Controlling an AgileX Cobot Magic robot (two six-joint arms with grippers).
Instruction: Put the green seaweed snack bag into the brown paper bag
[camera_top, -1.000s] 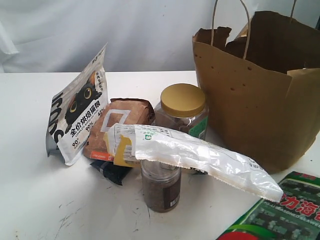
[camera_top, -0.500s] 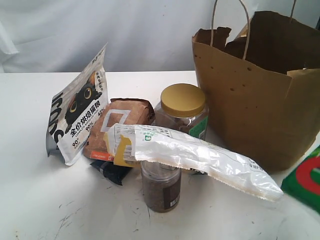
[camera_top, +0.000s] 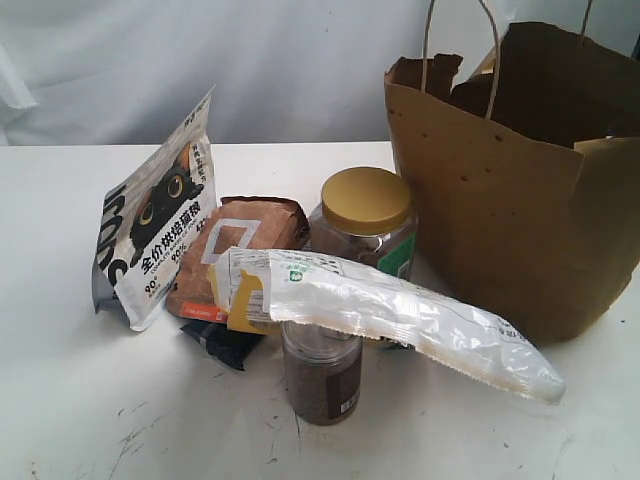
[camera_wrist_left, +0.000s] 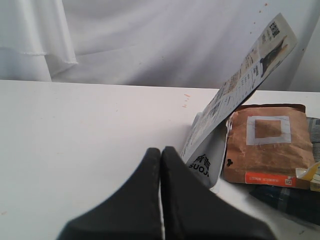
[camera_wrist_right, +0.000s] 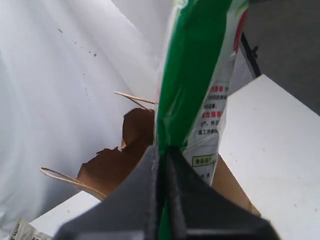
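Observation:
The brown paper bag (camera_top: 515, 190) stands at the back right of the table, open at its ragged top, with thin loop handles. The right wrist view also shows the brown paper bag (camera_wrist_right: 112, 162) beyond my fingers. My right gripper (camera_wrist_right: 162, 150) is shut on the green seaweed snack bag (camera_wrist_right: 192, 75), which stands on edge between the black fingers, its printed back turned to one side. Neither that packet nor the right gripper shows in the exterior view. My left gripper (camera_wrist_left: 161, 151) is shut with nothing in it, low over the white table, near a cat-food pouch.
A black-and-white cat-food pouch (camera_top: 160, 215), a small brown pouch with a white square (camera_top: 240, 250), a gold-lidded jar (camera_top: 365, 220), a small clear jar (camera_top: 322, 370) and a white-and-yellow packet (camera_top: 390, 310) cluster mid-table. The white table (camera_top: 60, 400) stretches left.
The green packet has left the exterior view: it lay at the lower right corner, then moved to the right edge, and is now gone from sight there. The other items have not moved.

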